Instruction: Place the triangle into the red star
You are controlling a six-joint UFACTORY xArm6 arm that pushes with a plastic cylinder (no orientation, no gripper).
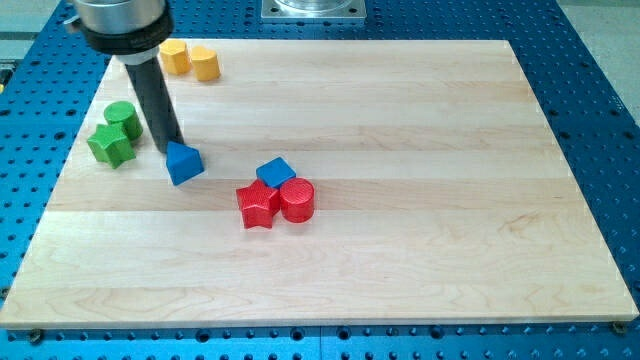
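So my tip (170, 151) is sitting right at the upper-left edge of the blue triangle (184, 163), basically touching it from about 10 o'clock. The tool is just a plain rod, nothing on it that spreads or pinches, so it's only leaning against the block and not holding anything.

The blue triangle is left of the board's middle. From it, the red star (257, 205) is off at roughly 4 o'clock, near but clearly apart, with bare wood between them.

The red star is packed into a little cluster: a red cylinder (297, 200) is touching it at 3 o'clock, and a blue cube (275, 172) sits just above the pair, at about 1 o'clock from the star, snug against both.

Over at 9 o'clock from my tip there's a green star-ish block (109, 145) with a green cylinder (121, 116) right at its 1 o'clock, the two touching. Up at 12 o'clock from my tip, near the top edge of the wooden board (420, 240), are two yellow blocks (190, 59) side by side; the shapes are hard to call, though the left one looks sort of hexagonal
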